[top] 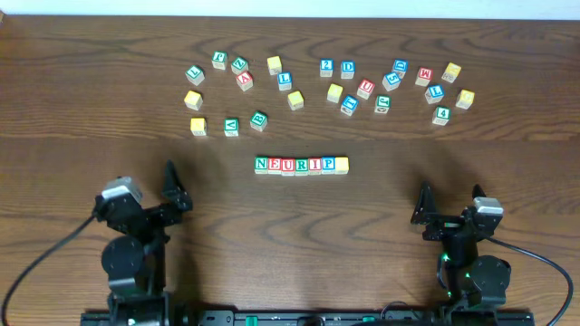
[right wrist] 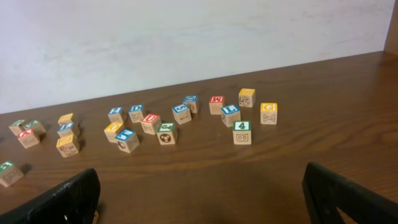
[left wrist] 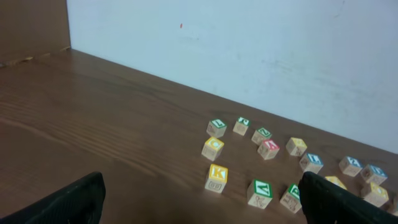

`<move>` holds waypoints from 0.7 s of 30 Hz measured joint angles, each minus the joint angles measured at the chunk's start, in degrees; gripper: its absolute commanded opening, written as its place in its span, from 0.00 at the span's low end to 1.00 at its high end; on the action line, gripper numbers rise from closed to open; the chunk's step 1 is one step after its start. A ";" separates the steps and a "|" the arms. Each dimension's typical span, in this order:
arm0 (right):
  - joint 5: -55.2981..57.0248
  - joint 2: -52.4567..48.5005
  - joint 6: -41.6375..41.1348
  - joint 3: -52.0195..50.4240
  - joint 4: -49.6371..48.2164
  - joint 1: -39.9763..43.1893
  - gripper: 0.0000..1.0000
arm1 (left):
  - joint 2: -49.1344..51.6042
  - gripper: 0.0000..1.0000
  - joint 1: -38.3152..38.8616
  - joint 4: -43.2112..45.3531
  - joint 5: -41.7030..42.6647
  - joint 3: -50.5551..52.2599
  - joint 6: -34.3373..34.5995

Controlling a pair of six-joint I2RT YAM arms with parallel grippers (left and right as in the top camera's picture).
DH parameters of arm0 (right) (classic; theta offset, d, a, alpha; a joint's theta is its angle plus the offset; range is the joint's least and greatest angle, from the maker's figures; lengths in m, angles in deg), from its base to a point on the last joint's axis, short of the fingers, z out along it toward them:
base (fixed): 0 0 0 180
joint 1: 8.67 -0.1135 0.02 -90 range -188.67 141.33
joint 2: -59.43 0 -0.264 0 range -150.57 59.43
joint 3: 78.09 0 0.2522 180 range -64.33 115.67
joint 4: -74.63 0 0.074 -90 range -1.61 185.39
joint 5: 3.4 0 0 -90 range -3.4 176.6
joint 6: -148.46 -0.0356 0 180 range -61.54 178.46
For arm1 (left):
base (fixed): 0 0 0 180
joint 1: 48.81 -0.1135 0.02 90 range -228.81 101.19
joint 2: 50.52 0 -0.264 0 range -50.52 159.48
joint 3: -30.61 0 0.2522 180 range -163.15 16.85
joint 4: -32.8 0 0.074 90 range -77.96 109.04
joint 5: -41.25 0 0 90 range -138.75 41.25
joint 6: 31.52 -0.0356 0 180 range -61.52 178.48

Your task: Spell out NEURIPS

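**Overhead and wrist views: closing stage of the spelling.** We see the row of cubes (top: 302,164) ahead of both grippers and midway between them, its cubes touching side by side. Six tops read N, E, U, R, I, P. The seventh cube (top: 342,164), at the end nearer the right gripper (top: 450,204), shows a plain yellowish top, so we cannot tell whether it is the S.

The left gripper (top: 145,195) and the right one hover over the table (top: 54,109) on either side, well apart from the row. In each wrist view the two fingers stand wide at the frame's sides with nothing between them, so both jaws are spread and empty. The scattered cubes (top: 366,88) lie farther ahead, beyond the row.

We judge the placing essentially done, with only the last letter in doubt. If that cube needs its letter upward, the right arm should reach forward and inward, grasp it alone without nudging P, and turn it.
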 measured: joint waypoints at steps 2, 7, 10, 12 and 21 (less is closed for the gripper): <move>0.00 0.00 0.00 0.00 0.00 0.00 0.99 | -2.43 0.98 0.00 0.04 -0.02 1.73 -0.02; 0.00 0.00 0.00 0.00 0.02 0.00 0.99 | -7.02 0.98 0.00 0.11 -0.02 5.18 -0.31; 0.00 0.00 0.00 0.00 0.00 0.00 0.99 | -9.57 0.98 0.00 0.11 -0.02 7.02 -0.90; 0.00 0.00 0.00 0.00 0.02 0.00 0.99 | -11.65 0.98 0.00 -0.31 -0.02 8.37 -1.09; 0.00 0.00 0.00 0.00 0.00 0.00 0.99 | -14.75 0.98 0.00 -4.83 0.07 9.09 -1.53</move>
